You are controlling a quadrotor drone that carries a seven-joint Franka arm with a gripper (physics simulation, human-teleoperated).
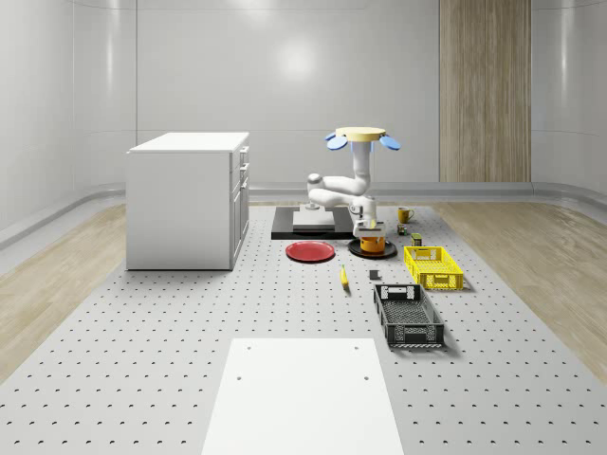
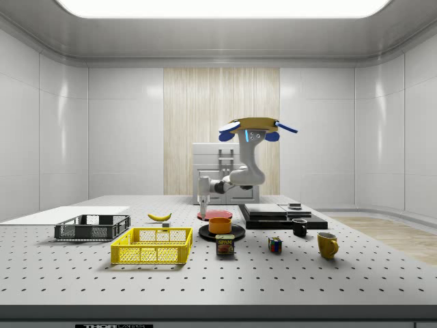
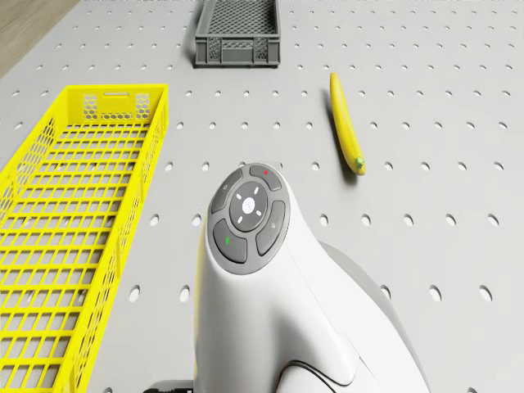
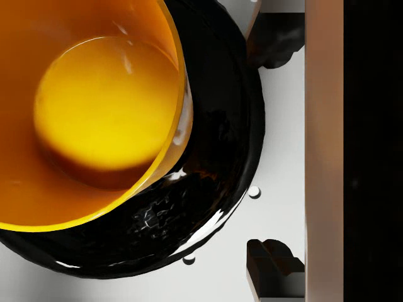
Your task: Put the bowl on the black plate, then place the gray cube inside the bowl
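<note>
The orange bowl (image 1: 373, 244) (image 2: 220, 224) (image 4: 94, 113) sits on the glossy black plate (image 1: 356, 250) (image 2: 205, 233) (image 4: 214, 189). My drone (image 1: 360, 137) (image 2: 249, 126) hovers above the table just behind the plate, with the white arm (image 3: 262, 278) bent down from it. The gripper (image 1: 369, 226) (image 2: 203, 199) (image 4: 272, 151) hangs a little above the bowl, off to one side of it. It is open, and its dark fingertips (image 4: 271, 44) stand wide apart over bare table beside the plate's rim. A small dark gray block (image 1: 374, 275), apparently the cube, lies between the banana and the yellow basket.
Around the plate are a red plate (image 1: 310, 251), a banana (image 1: 343, 277) (image 3: 345, 123), a yellow basket (image 1: 432, 266) (image 3: 74, 221) and a dark crate (image 1: 408, 315) (image 3: 237, 33). A black slab (image 1: 303, 227), a can (image 2: 225, 244), mugs (image 2: 328, 244) and a white cabinet (image 1: 185, 199) stand farther off.
</note>
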